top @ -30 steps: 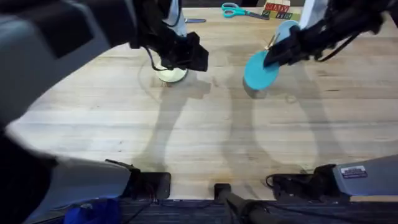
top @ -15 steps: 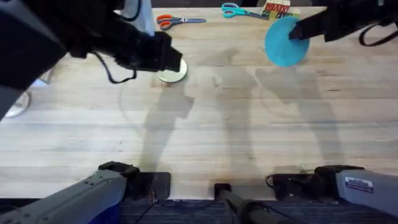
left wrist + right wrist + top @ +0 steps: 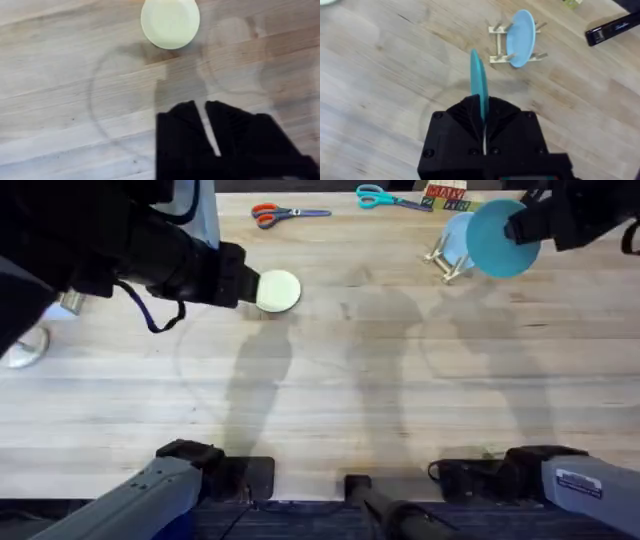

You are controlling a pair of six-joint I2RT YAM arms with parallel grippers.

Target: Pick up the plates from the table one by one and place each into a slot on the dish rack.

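The right tool point(image 3: 482, 117) is gripping the teal plate point(image 3: 478, 82) edge-on, just beside the rack point(image 3: 516, 44), which is holding the light-blue plate point(image 3: 521, 37). The left tool point(image 3: 206, 112), fingers nearly together, is hovering near the cream plate point(image 3: 170, 22), well apart from the rack, on the surface point(image 3: 400, 380).

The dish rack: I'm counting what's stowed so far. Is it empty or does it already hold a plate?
It holds one: a light blue plate stands on edge between the dish rack pegs. The teal plate is in the right gripper, off the rack.

Two scissors — orange-handled point(image 3: 278, 213), teal-handled point(image 3: 383, 197) — lie close together.
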